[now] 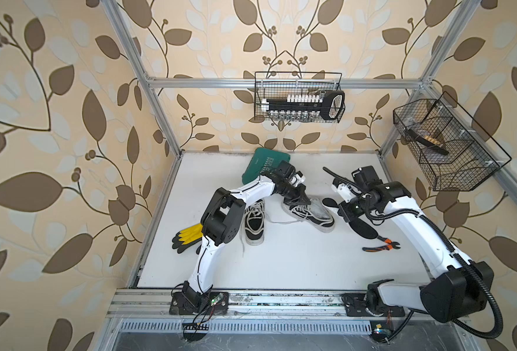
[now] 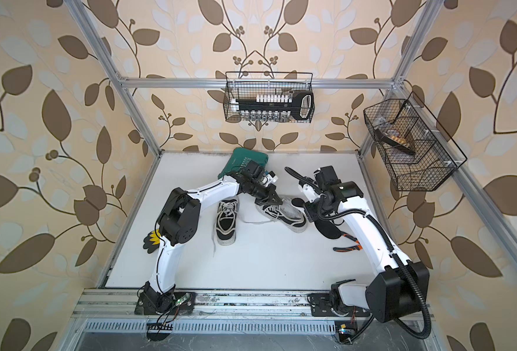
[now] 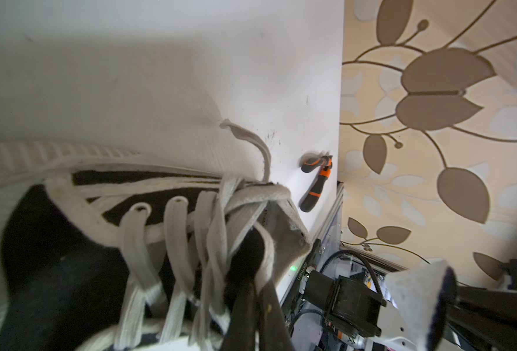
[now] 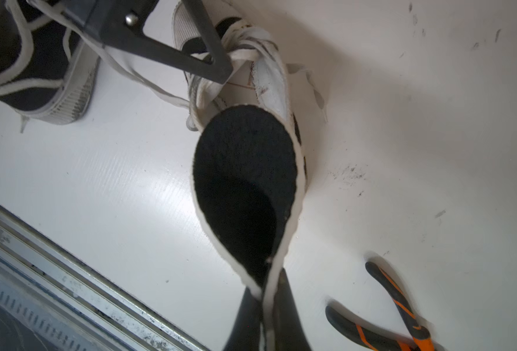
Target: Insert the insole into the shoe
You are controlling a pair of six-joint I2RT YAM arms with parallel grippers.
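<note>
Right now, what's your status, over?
Left gripper shut on shoe tongue. Right gripper shut on insole, folded, tip short of shoe's opening, not seated. Laces bunched there.

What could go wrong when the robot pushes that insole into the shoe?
1. The right gripper pinches the insole folded, so it might go into the shoe curled or bunch up.
2. The left gripper holds the shoe only at its laced top; a push could make it slip or slide.
3. The pliers lie close by the right arm and might get bumped.
</note>
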